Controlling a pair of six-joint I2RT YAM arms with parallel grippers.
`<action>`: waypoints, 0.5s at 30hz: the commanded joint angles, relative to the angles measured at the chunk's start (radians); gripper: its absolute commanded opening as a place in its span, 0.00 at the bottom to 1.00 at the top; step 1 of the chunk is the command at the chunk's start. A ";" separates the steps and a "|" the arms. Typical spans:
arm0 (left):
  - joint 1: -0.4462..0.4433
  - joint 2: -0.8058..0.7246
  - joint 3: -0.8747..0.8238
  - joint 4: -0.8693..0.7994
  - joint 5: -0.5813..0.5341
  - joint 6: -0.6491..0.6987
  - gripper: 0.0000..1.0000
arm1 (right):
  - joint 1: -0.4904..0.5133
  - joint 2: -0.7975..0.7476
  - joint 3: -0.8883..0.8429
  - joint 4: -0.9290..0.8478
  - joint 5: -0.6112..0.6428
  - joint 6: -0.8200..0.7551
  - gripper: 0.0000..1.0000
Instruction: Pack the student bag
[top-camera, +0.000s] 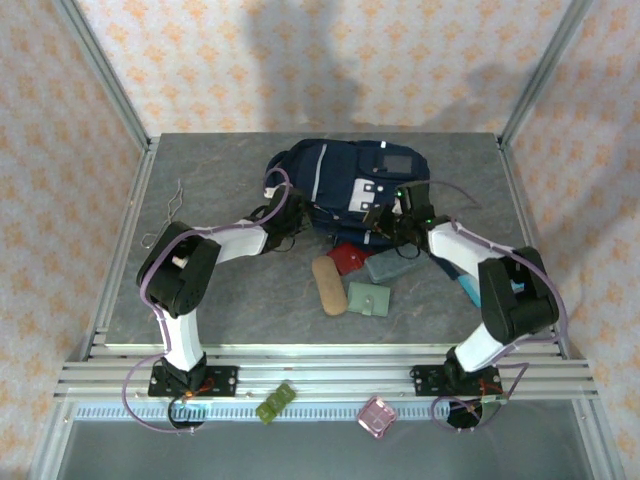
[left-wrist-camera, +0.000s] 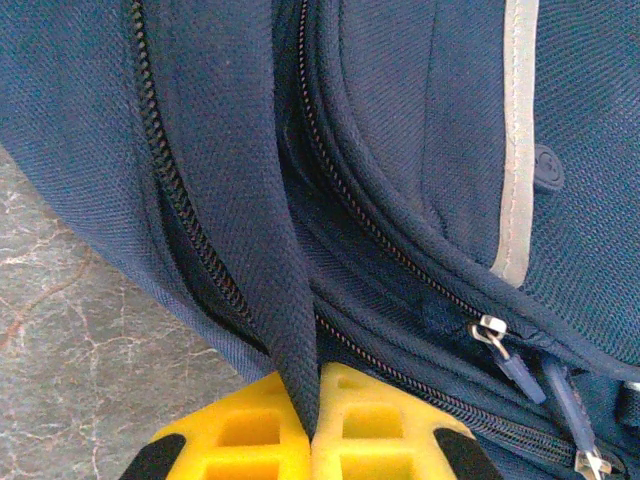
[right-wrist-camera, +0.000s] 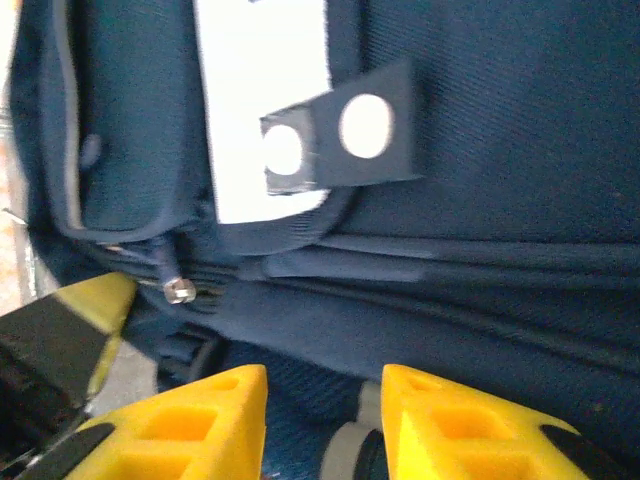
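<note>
The student bag (top-camera: 345, 185) is a large navy backpack lying at the back middle of the table. My left gripper (top-camera: 283, 212) is at its left edge. In the left wrist view the gripper (left-wrist-camera: 310, 405) is shut on a fold of the bag's navy fabric (left-wrist-camera: 240, 200) beside an open zipper track. Two zipper pulls (left-wrist-camera: 492, 335) hang to the right. My right gripper (top-camera: 395, 215) is at the bag's front right. Up close the right gripper (right-wrist-camera: 325, 385) stands open against the bag's side (right-wrist-camera: 480, 150), below a white patch (right-wrist-camera: 250, 100), with nothing between its fingers.
In front of the bag lie a red pouch (top-camera: 347, 258), a grey-blue pouch (top-camera: 390, 265), a tan case (top-camera: 328, 285) and a green wallet (top-camera: 368, 298). A teal item (top-camera: 466, 288) lies under the right arm. A bent wire (top-camera: 170, 210) is at the far left.
</note>
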 joint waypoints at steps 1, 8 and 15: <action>0.010 -0.043 -0.027 0.067 -0.003 0.011 0.00 | -0.005 0.027 -0.007 0.008 -0.031 0.132 0.44; 0.003 -0.049 -0.060 0.092 0.017 -0.003 0.00 | -0.013 0.029 -0.055 0.037 0.025 0.302 0.56; -0.002 -0.054 -0.062 0.101 0.030 -0.005 0.00 | -0.035 0.098 -0.016 0.022 0.054 0.479 0.56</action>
